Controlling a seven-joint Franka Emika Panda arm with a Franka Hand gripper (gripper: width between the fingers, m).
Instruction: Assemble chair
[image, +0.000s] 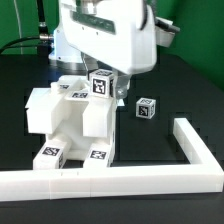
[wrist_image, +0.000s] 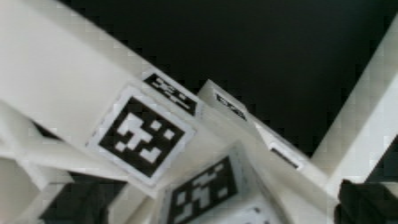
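The black table (image: 185, 95) lay under everything. My arm (image: 105, 35) filled the top of the exterior view. Its broad white wrist housing pointed straight down, directly over the chair (image: 70, 125).

The border rail (image: 120, 182) ran along the near side of the chair and turned a corner away on the exterior view's right of it. The chair's lowest blocks stood close against the long run, and I could not tell whether they touched it.

The chair was a chunky, stepped white structure, lower toward the rail and higher at the back. My open gripper (image: 102, 72) was down around its topmost block (image: 101, 86), which sat on the upper step with a tagged face turned toward the exterior camera. In the wrist view that block (wrist_image: 143, 130) sat very close to the camera and tilted across the frame, with pale bars to either side of it. I could not tell from either view whether my fingers stood clear of the block or pressed on it.

A loose cube (image: 146, 108) sat alone on the table, well apart from the chair on the exterior view's right. Black-and-white tags (image: 97, 155) marked the chair's low front blocks.
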